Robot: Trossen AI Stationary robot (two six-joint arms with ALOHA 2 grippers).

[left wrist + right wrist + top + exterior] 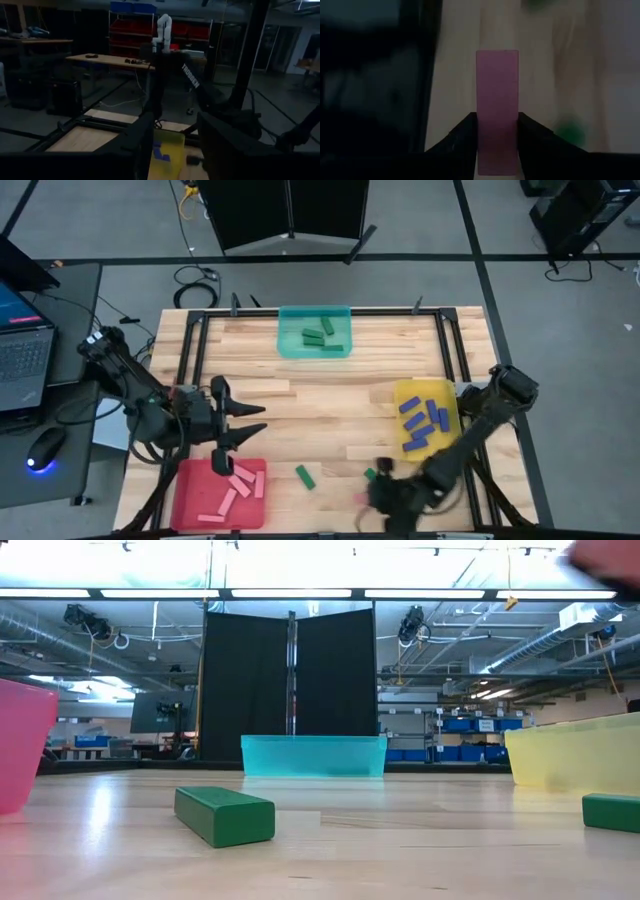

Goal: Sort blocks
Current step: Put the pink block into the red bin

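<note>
My right gripper [372, 492] is near the table's front edge, right of centre, and is shut on a pink block [497, 85]. My left gripper [256, 420] stands open above the far edge of the red tray [190, 500], with nothing between its fingers. Several pink blocks [232, 490] lie in that tray. In the teal tray [288, 345] at the far middle lie green blocks [318, 333]. Blue blocks [420, 420] lie in the yellow tray [405, 392] on the right. Two green blocks [305, 475] [370, 474] lie flat on the table near the front. My right gripper pinches the pink block's two long sides [497, 135] between its two fingers [465, 137], around the block's middle. The block lies across the fingers' pointing direction and sticks out on both sides of the grip. The fingers slant downward. The block appears lifted clear of the table.
The table [330, 410] has black rails along its left, far and right sides. A laptop [20, 355] and a mouse [42, 450] sit on a side table at the left. Bare wood lies between the three trays.
</note>
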